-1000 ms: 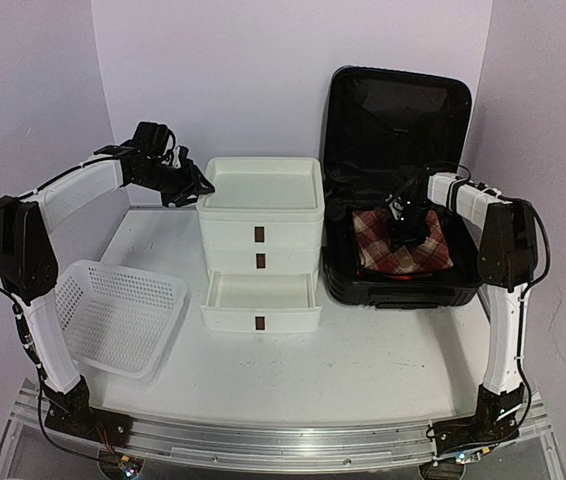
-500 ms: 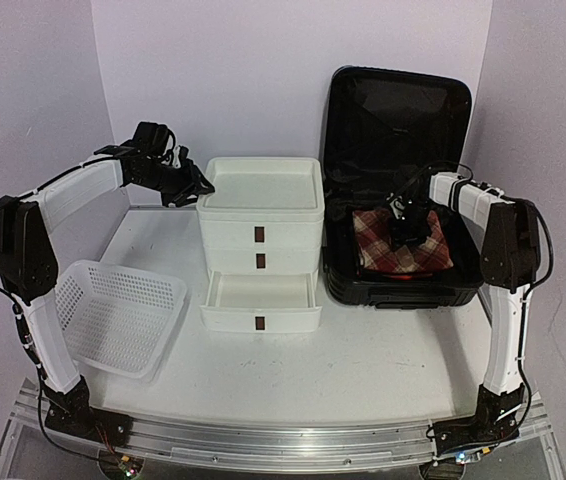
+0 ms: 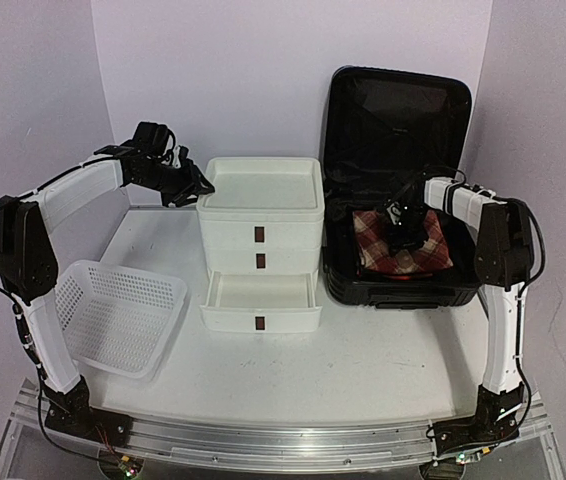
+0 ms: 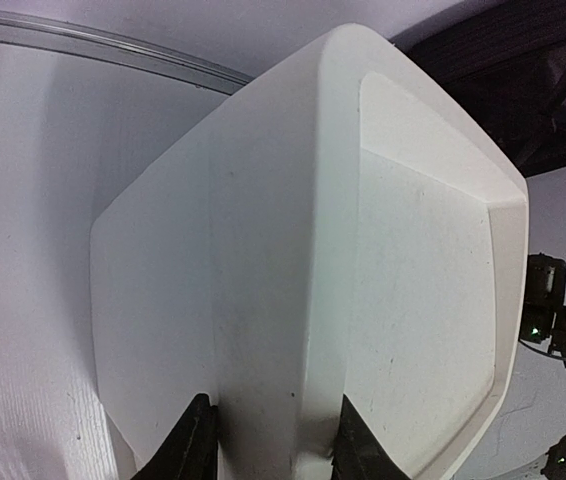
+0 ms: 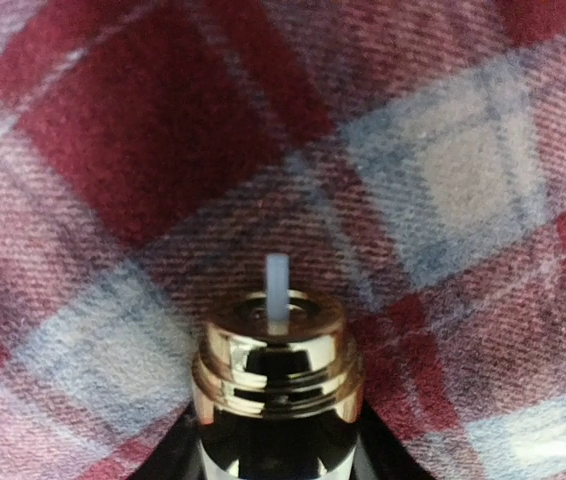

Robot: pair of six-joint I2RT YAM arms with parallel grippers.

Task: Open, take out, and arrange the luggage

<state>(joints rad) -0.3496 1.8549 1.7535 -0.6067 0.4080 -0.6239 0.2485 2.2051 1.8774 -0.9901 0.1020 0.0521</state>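
Note:
The luggage (image 3: 398,110) is a black suitcase standing open at the back right, its lid upright and its lower shell flat on the table. A red plaid cloth (image 3: 418,260) lies in the shell and fills the right wrist view (image 5: 143,120). My right gripper (image 3: 401,228) is just above the cloth, shut on a small bottle (image 5: 275,380) with a gold collar and a white stem. My left gripper (image 3: 203,186) is at the left top rim of the white three-drawer box (image 3: 261,200), toward the front, with its fingers (image 4: 195,440) on both sides of the rim (image 4: 273,330).
The box's bottom drawer (image 3: 261,292) is pulled out and looks empty. A white perforated basket (image 3: 113,310) sits tilted at the front left. The suitcase's dark edge (image 4: 523,70) shows behind the box in the left wrist view.
My right gripper has shifted slightly down over the plaid cloth with the bottle in it. The left arm has not moved.

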